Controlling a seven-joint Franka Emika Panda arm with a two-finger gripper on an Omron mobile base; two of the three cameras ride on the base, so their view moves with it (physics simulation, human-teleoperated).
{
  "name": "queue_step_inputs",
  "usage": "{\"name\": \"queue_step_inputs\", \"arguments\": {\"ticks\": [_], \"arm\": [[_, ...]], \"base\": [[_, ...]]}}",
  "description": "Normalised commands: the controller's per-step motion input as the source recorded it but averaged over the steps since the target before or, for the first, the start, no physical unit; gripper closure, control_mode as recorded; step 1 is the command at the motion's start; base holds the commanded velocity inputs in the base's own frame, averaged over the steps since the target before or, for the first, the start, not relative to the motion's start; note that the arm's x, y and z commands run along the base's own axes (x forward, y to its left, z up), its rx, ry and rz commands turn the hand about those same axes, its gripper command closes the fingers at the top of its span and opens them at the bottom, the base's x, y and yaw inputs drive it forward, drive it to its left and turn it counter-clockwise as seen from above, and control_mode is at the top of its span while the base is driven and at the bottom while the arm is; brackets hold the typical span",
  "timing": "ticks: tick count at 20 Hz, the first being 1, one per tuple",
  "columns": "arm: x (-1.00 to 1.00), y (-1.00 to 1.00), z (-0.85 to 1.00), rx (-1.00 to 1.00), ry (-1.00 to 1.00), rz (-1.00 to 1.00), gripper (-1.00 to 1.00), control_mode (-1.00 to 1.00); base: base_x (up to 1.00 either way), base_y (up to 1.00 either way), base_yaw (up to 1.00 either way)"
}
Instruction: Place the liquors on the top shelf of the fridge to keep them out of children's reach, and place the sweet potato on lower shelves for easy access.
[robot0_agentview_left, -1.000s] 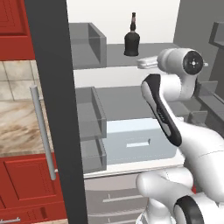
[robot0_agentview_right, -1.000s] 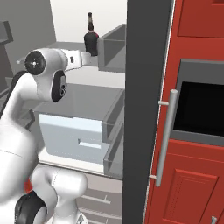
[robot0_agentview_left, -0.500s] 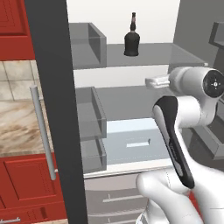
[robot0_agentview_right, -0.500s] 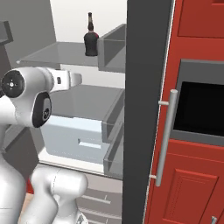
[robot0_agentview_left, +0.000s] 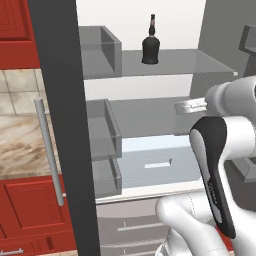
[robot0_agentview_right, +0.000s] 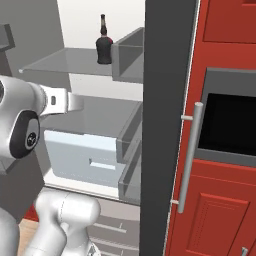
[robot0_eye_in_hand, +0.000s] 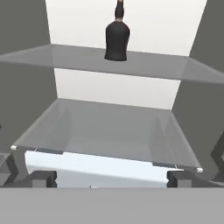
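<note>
Red cabinets (robot0_agentview_right: 220, 200) flanked the open fridge (robot0_agentview_left: 150, 145), its dark door (robot0_agentview_left: 62, 125) swung wide. Seen from the hand, the claw (robot0_eye_in_hand: 111, 177) stood with its tips far apart and nothing between them, facing the lower shelf (robot0_eye_in_hand: 109, 131) with the pale blue drawer (robot0_agentview_left: 155, 162) below it. At 12 o'clock from the claw, well apart, the black bottle (robot0_eye_in_hand: 117, 37) stood upright on the top shelf (robot0_eye_in_hand: 166, 70). Grey door bins (robot0_agentview_left: 100, 50) hung at 9 o'clock from that bottle in the left view.
</note>
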Motion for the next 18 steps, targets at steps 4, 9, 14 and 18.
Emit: {"name": "queue_step_inputs", "arguments": {"ticks": [4,9,14,18], "arm": [[-0.62,0.0,0.0,0.0,0.21,0.0,-1.0,-1.0],[-0.14,0.0,-0.01,0.0,0.04,0.0,-1.0,1.0],[0.0,0.0,0.0,0.0,0.0,0.0,-1.0,1.0],[0.0,0.0,0.0,0.0,0.0,0.0,-1.0,1.0]], "base": [[0.0,0.0,0.0],[-0.71,0.0,0.06],[-1.0,0.03,0.16],[-0.91,0.31,0.35]]}}
